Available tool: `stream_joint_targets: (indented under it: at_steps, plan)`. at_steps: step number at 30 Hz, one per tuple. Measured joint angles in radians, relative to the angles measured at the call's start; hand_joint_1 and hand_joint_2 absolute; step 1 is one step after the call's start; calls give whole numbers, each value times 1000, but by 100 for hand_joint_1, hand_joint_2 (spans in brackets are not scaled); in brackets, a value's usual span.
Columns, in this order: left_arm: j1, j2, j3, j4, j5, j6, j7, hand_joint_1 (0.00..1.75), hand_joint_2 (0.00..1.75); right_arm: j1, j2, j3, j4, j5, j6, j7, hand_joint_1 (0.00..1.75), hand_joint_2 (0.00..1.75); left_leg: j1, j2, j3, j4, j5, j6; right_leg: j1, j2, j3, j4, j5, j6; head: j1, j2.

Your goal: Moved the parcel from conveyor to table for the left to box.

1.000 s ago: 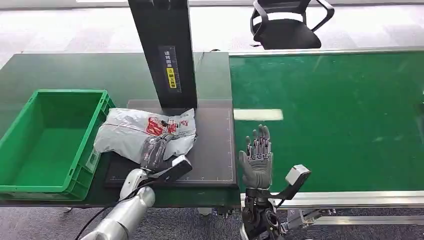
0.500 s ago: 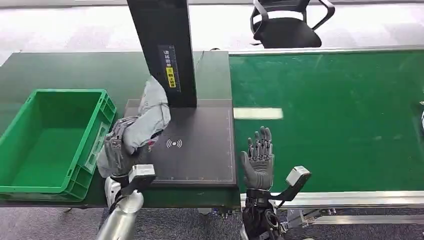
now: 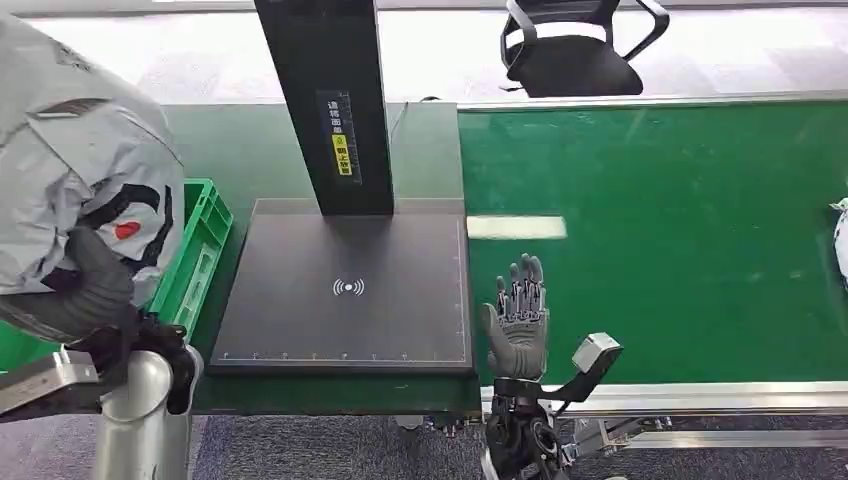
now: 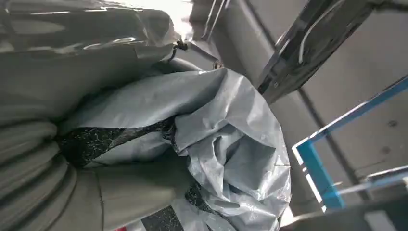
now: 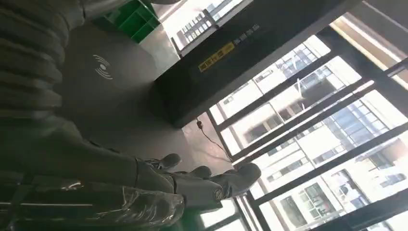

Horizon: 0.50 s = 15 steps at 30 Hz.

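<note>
Green belt [image 3: 650, 240] fills the three o'clock side, dark table [image 3: 250, 150] the rest. At twelve o'clock a black post [image 3: 325, 100] carries a yellow label, its writing unreadable; the pad [image 3: 340, 295] under it bears a wireless mark. At nine o'clock the left hand [image 3: 85, 290] grips the grey parcel [image 3: 75, 170], raised over the green crate [image 3: 200, 250]; the left wrist view shows crumpled plastic. Right hand [image 3: 517, 310] stands upright, fingers apart, holding nothing.
</note>
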Motion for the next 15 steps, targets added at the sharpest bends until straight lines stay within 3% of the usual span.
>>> stream_joint_targets:
  at_steps: [8, 15]
  plan:
    - [-169, 99, 117, 196, 5, -84, 58, 175, 175, 6, 0, -8, -1, -6, -7, 1, 0, 175, 0, 0, 0, 0, 0, 0, 0, 0, 0, 0, 0, 0, 0, 0]
    - [-314, 158, 202, 545, -41, -135, 85, 175, 175, 34, 0, -15, -35, -14, -9, 12, 0, 175, 0, 1, 0, 0, 0, 0, 0, 1, -1, 1, 0, 0, 0, 0]
